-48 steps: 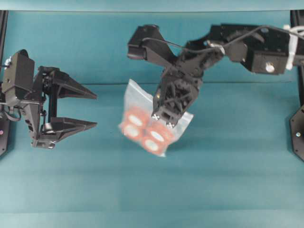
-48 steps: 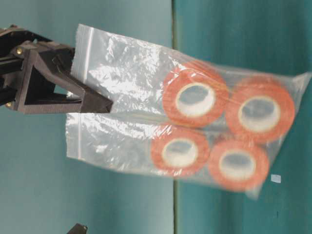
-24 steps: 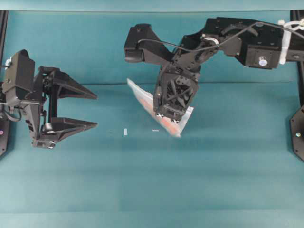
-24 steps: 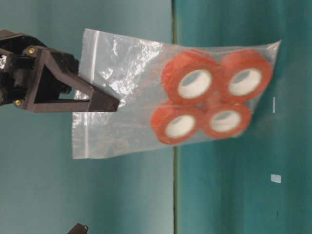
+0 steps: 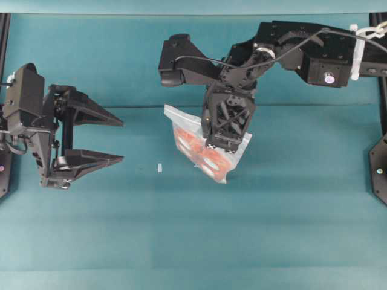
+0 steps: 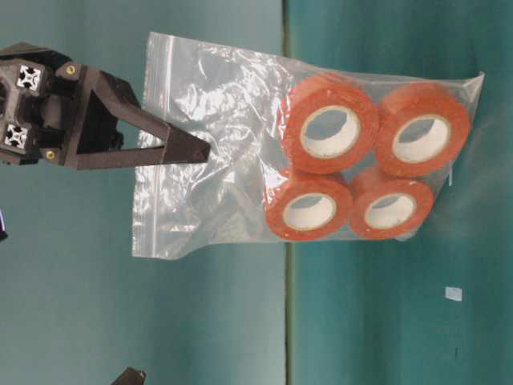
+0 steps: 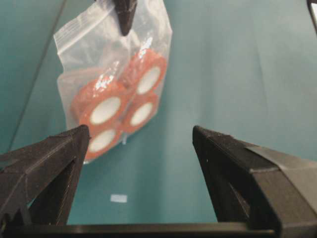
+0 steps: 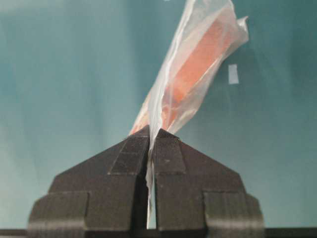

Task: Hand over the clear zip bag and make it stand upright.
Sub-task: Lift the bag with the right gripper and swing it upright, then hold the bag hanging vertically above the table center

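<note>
Seen from overhead, the right gripper (image 5: 221, 148) hangs near the centre of the teal table (image 5: 181, 241), its jaws pinched shut on the clear zip bag (image 5: 196, 142), which dangles beneath it. At nine o'clock, well apart from the bag, the left gripper (image 5: 118, 140) points toward three o'clock with its jaws spread wide and nothing between them. A small white scrap (image 5: 159, 167) lies on the table between the two grippers. At table level, the picture is turned on its side: the right gripper's fingertip (image 6: 192, 150) enters from nine o'clock and clamps the bag's empty upper part, while four orange-red tape rolls (image 6: 327, 132) bunch toward three o'clock. From the left wrist, the bag (image 7: 116, 84) hangs at eleven o'clock beyond the parted fingers (image 7: 237, 163). From the right wrist, the closed fingertips (image 8: 166, 151) squeeze the plastic (image 8: 198, 69), which trails toward one o'clock.
</note>
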Robot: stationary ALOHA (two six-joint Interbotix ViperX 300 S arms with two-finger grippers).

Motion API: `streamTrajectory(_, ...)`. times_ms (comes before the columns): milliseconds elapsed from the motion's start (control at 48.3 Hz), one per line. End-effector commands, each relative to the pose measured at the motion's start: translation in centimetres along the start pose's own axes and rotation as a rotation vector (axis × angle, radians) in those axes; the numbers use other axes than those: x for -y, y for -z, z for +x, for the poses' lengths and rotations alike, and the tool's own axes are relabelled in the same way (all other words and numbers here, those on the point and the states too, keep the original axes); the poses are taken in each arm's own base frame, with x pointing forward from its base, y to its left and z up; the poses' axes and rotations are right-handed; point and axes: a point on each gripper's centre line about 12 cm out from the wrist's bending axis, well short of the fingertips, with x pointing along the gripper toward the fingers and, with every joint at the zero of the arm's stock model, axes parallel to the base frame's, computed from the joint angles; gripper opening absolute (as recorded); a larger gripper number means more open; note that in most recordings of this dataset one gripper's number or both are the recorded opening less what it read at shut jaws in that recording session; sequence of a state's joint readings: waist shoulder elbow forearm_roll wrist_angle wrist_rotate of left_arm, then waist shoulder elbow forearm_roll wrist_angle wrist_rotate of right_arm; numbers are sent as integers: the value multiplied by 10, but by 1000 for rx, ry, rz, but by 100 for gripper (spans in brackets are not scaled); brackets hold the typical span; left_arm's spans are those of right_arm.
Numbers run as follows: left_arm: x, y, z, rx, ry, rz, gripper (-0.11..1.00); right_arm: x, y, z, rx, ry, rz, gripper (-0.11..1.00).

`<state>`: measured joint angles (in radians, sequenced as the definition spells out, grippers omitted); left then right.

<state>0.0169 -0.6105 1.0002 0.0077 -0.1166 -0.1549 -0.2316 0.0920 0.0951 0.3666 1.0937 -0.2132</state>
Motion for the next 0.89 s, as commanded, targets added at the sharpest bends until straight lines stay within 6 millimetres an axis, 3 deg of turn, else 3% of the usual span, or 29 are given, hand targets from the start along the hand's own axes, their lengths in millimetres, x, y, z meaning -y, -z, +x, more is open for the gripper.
streamTrajectory(0,0,-6,0,18,1,0,91,-4,-7,-12,30,1,-38,0)
streamTrajectory(290,-1,-7,0,23,-5,-2,91,-10,-13,-23,29,-8,-79,0)
streamTrajectory(870,-1,-8,0,24,-5,-4,91,-24,-9,-10,-4,-16,-227,0)
